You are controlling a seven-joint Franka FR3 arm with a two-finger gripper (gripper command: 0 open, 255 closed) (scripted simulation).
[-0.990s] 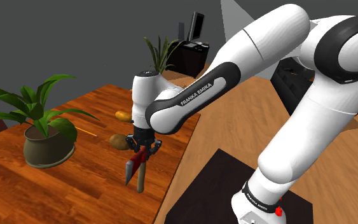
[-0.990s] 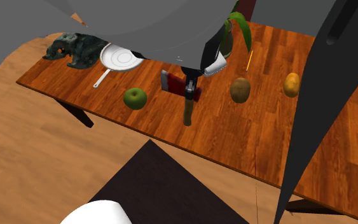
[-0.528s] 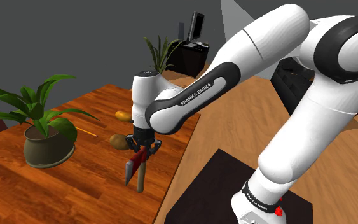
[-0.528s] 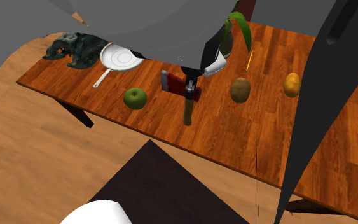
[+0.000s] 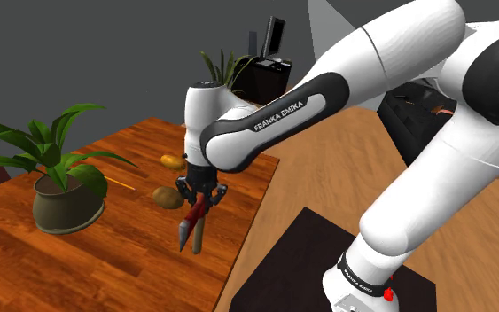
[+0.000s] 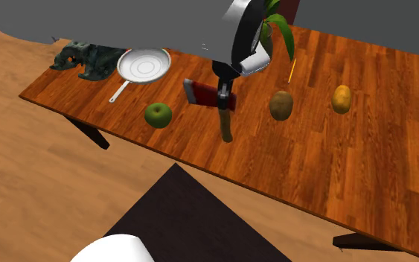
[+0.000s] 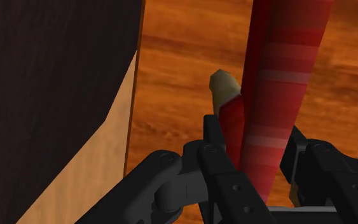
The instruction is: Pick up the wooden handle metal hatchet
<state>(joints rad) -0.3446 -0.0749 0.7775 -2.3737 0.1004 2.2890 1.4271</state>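
Wooden counter (image 5: 26, 266) below; white arm (image 5: 278, 117) lettered "FRANKA EMIKA"; its end effector (image 5: 198, 197) is clamped on the hatchet (image 6: 226, 126) at its red neck.

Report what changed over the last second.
The arm rose, and the gripper, shut on the hatchet as before, lifted it off the table and tilted it. The green apple, pan, potatoes and potted plant did not move.
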